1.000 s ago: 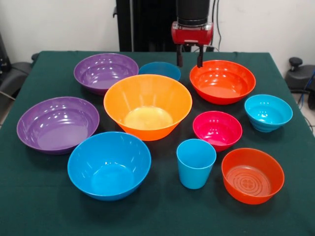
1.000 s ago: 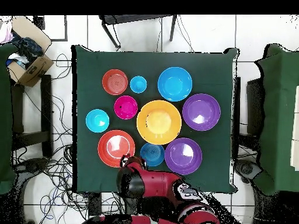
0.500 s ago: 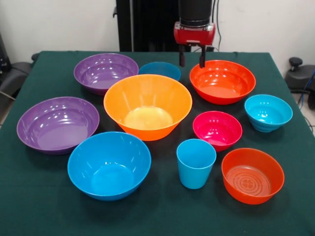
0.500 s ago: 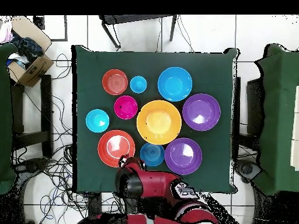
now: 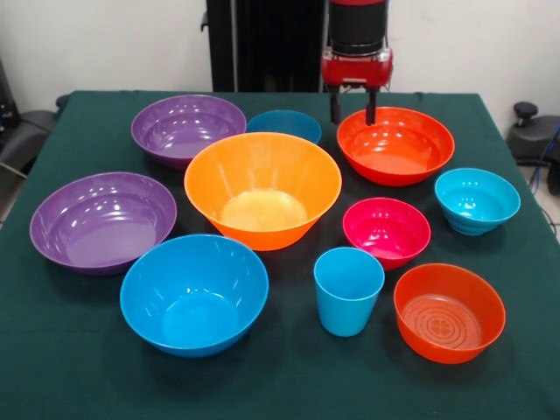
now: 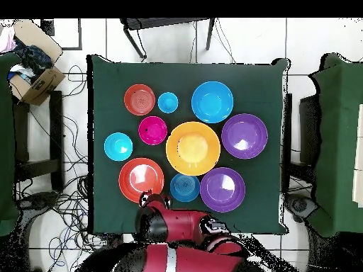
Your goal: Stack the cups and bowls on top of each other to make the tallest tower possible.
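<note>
My gripper point(image 5: 353, 112) hangs open and empty over the far rim of the large red-orange bowl point(image 5: 395, 144). The big orange bowl point(image 5: 262, 188) stands mid-table, with two purple bowls point(image 5: 188, 129) point(image 5: 103, 220) to its left and a large blue bowl point(image 5: 194, 293) in front. A small dark blue bowl point(image 5: 284, 124) sits behind it. On the right are a cyan bowl point(image 5: 477, 199), a magenta bowl point(image 5: 386, 230) and a small red-orange bowl point(image 5: 449, 311). The light blue cup point(image 5: 348, 290) stands upright near the front. No tower is in view; each piece stands alone.
A green cloth covers the table point(image 5: 70, 367). In the overhead view the red arm point(image 6: 159, 223) reaches over the table edge beside the large red-orange bowl point(image 6: 141, 179). A cardboard box point(image 6: 32, 71) and chairs stand off the table.
In the front view the gripper has shifted right, from beside the dark blue bowl to above the large red-orange bowl's far rim. The bowls and cup have not moved.
</note>
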